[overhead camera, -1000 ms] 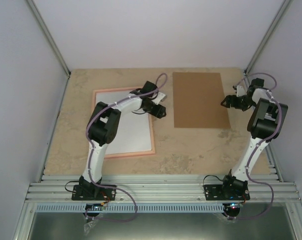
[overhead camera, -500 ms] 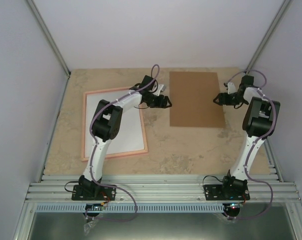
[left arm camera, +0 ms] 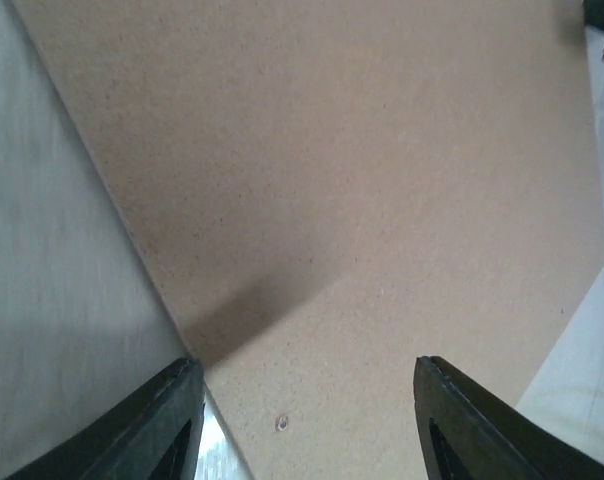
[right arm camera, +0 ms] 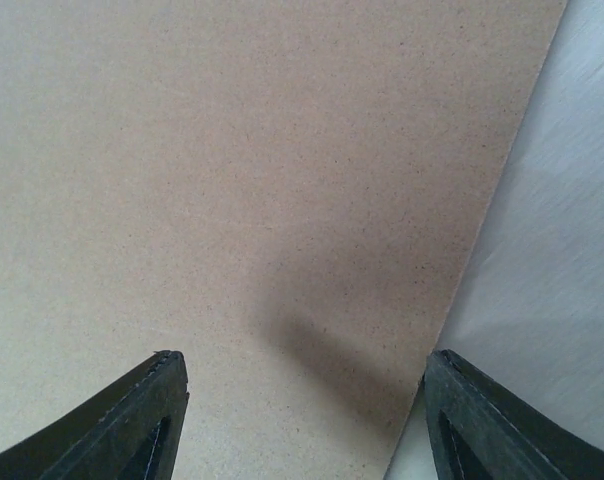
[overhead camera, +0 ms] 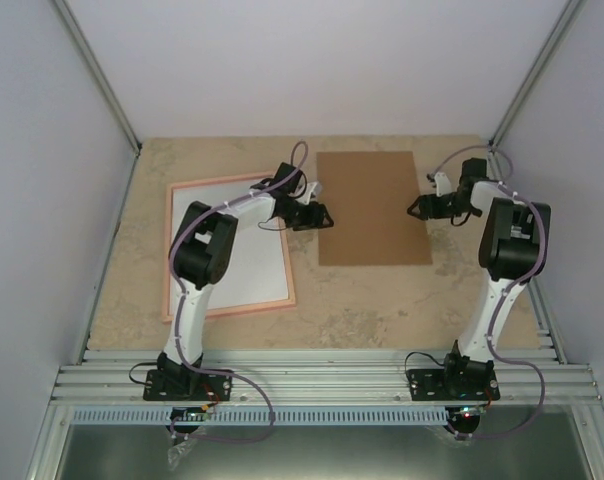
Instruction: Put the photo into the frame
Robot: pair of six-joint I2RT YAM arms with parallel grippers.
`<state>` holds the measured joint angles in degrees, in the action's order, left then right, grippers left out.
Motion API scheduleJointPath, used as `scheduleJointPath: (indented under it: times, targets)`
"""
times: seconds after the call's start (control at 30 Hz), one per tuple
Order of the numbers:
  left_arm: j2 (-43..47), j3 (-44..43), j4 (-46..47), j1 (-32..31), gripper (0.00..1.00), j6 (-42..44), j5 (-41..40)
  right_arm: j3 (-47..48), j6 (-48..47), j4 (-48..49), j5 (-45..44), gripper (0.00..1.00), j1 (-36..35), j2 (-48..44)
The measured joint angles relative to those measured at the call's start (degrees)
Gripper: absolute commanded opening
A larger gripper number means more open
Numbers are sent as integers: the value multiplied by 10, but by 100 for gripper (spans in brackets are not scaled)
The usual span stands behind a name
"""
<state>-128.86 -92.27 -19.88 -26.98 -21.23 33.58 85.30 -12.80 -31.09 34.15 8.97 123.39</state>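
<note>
Aluminium rails (overhead camera: 322, 380) line the near side of a mottled beige counter (overhead camera: 382, 300). Left of centre the pink frame (overhead camera: 168, 260) lies flat, the photo (overhead camera: 250, 268) inside its border, white side up. Beside it lies a brown board (overhead camera: 372, 215). The left gripper (overhead camera: 325, 215) sits at its left edge and the right gripper (overhead camera: 414, 209) at its right, both spread wide, clasping nothing. Plain white walls (overhead camera: 312, 70) close the back and sides.
</note>
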Motion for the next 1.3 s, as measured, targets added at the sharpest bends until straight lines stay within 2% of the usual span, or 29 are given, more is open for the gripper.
scheduleJointPath:
  times: [0.1,0.17,0.27,0.43,0.6,0.77,1.0,1.3]
  targets:
    - [38,51,-17,0,63,18,0,-47,-1,-8,9,67,-6,-32]
    - [54,70,-27,0,66,23,-3,-69,-1,-25,17,71,-7,-49]
    - [59,73,-32,3,69,17,-14,-74,3,-51,30,80,-3,-57]
    - [57,68,-28,26,69,-24,-23,-47,43,-94,44,83,11,-47]
    - [41,49,-14,50,68,-55,-26,-41,81,-98,45,84,17,-43]
    - [28,36,-3,46,66,-62,-26,-42,112,-89,49,80,15,-40]
    - [1,6,11,38,59,-60,5,-24,127,-80,120,75,7,-8]
    - [29,43,21,42,56,-46,35,-21,117,-85,129,69,12,0]
